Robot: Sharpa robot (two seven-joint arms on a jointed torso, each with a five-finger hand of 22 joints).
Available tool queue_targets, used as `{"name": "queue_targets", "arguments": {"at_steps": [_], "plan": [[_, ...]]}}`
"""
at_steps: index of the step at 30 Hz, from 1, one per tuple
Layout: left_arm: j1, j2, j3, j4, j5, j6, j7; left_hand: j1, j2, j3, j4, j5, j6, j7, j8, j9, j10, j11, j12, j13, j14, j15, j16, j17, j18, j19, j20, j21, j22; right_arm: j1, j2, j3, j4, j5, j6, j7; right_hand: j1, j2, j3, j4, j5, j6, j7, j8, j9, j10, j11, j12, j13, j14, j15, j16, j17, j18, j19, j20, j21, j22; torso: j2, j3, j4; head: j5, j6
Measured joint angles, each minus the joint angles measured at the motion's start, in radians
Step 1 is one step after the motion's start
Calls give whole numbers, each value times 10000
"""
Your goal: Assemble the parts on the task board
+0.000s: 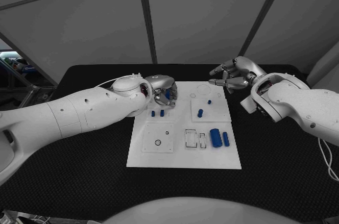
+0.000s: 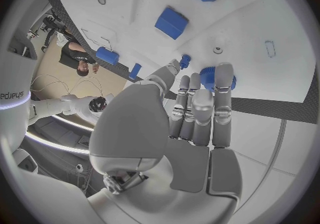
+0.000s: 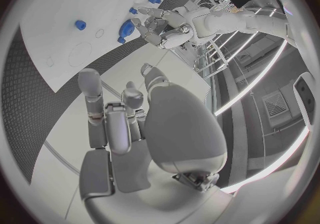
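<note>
Board [image 1: 182, 158], two hands, several blue parts [image 1: 215, 137]

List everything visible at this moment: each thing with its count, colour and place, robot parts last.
task board: one, white, middle of the black table.
lying cylinders: two, blue, side by side near the board's right edge, the left one thicker.
small pegs: two or three, blue, standing on the board just below the left hand.
small pieces on the raised plate: two, blue, on the upper right square plate.
blue parts at the left hand: two, at the fingertips; held or only touched, cannot tell.
table: one, black, under everything.
left hand: silver, at the board's upper left corner.
right hand: silver, fingers curled, holding nothing, above the board's upper right corner.
</note>
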Motion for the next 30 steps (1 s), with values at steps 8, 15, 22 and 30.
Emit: {"name": "queue_targets", "arguments": {"at_steps": [8,15,22,30], "plan": [[-42,122,-2,-146,-42,201,-51,0,0,124,-15,0,65,-9,-40,-59,92,-51,0,-64,72,-4,141,148,0,132,-11,274,229,0,-1,0,10,0,0,1,0,0,0,0,0,0,0,0,1,0,0,0,0,0,0,0,6,1,0,0,0,1,-1,-1,3,-19,-9],[-58,204,-2,-235,-46,290,-54,0,0,351,-98,0,174,27,-85,-143,221,-73,-44,-162,194,-56,331,286,-1,251,-35,562,488,0,11,0,11,0,1,1,0,0,0,0,0,0,0,0,1,0,0,0,0,0,0,0,7,0,0,0,0,1,-2,2,3,-21,-26],[-66,235,-2,-288,-44,321,-44,0,110,629,-157,0,284,33,-126,-224,375,-90,-162,-279,267,-57,443,389,0,322,-35,794,724,0,14,0,12,0,1,2,0,0,0,0,0,0,0,0,1,0,0,0,0,0,0,0,6,0,0,0,0,1,-4,2,6,-13,-27],[-68,295,0,-382,-32,396,-44,49,219,997,-265,0,410,78,-233,-322,624,-125,-374,-429,417,-101,639,563,-5,429,-70,1102,1018,0,15,0,18,0,1,2,0,0,0,0,0,0,0,0,2,0,0,0,0,0,0,0,5,0,0,0,1,1,-8,4,6,-5,-43]]}}
